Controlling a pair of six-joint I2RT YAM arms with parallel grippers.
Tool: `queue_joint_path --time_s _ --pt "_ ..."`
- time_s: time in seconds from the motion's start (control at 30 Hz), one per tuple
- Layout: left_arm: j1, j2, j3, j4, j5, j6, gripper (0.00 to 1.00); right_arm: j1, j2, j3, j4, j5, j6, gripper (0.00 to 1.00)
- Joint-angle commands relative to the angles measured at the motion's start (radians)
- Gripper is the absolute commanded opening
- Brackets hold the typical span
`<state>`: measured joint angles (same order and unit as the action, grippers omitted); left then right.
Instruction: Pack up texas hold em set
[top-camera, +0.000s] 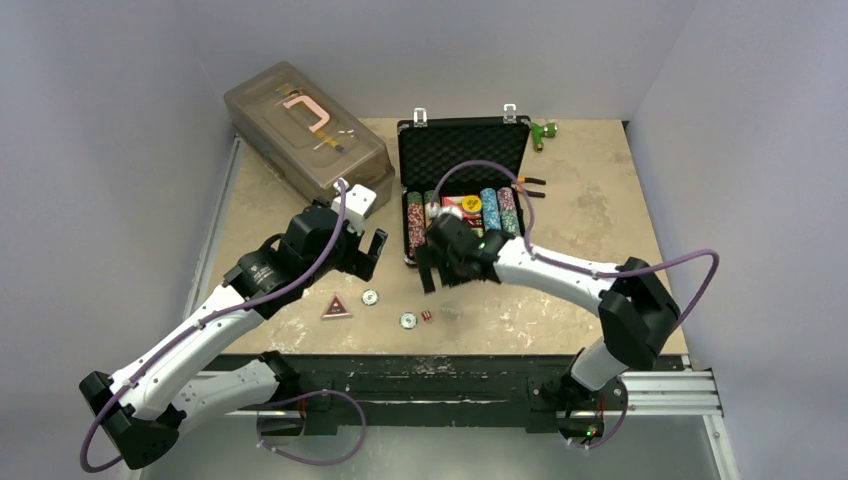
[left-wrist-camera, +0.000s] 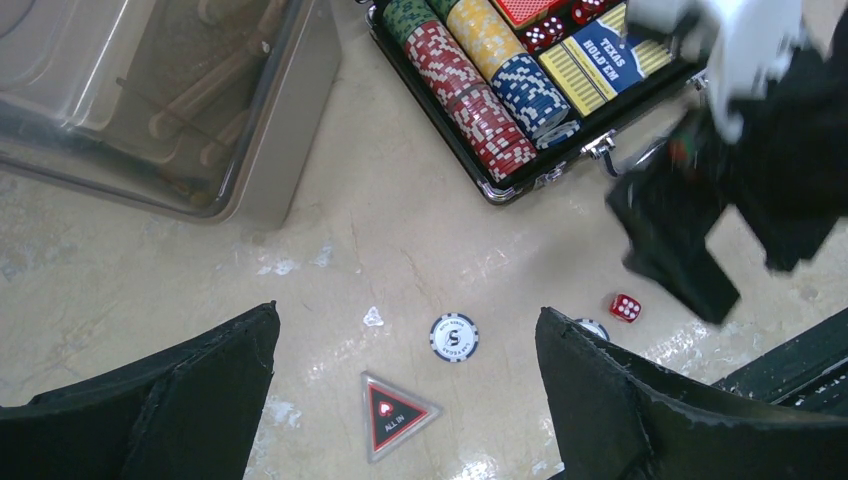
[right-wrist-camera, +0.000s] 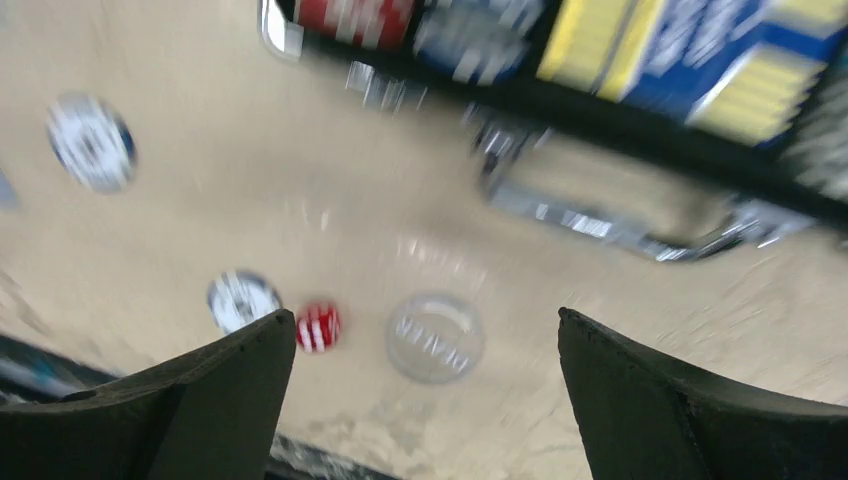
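The briefcase (top-camera: 462, 150) is seen open mid-table (top-camera: 600, 230), with poker chips (left-wrist-camera: 480, 95) racked inside. The left hand (top-camera: 366, 255) is held wide and empty over the ALL IN marker (left-wrist-camera: 392, 415). The right hand (right-wrist-camera: 427, 322) is spread wide, nothing gripped, above the red die (right-wrist-camera: 318, 327) and the clear dealer disc (right-wrist-camera: 435, 337).

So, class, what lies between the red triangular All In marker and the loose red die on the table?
Two small round white discs, one nearer the triangular marker, one beside the red die; top view.
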<state>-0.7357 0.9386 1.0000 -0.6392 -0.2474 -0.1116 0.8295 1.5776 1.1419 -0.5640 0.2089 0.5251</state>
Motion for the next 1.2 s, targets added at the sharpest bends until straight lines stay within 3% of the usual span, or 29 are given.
queue_joint_path --time_s 0.0,0.17,0.4,0.67,1.17 --pt "-0.005 0.006 0.029 0.011 -0.016 0.004 0.95 0.156 -0.023 -0.131 -0.016 0.006 -0.004 0.99" --pt "-0.006 0.022 0.028 0.007 -0.047 0.009 0.95 0.215 -0.011 -0.234 0.058 -0.051 0.042 0.89" --pt "-0.005 0.039 0.029 0.003 -0.055 0.01 0.95 0.221 0.032 -0.237 0.067 0.018 0.055 0.74" --pt "-0.006 0.042 0.03 0.001 -0.058 0.012 0.95 0.221 0.15 -0.142 -0.003 0.133 0.099 0.7" --pt "-0.005 0.036 0.032 -0.002 -0.058 0.012 0.95 0.211 0.187 -0.132 0.018 0.15 0.124 0.74"
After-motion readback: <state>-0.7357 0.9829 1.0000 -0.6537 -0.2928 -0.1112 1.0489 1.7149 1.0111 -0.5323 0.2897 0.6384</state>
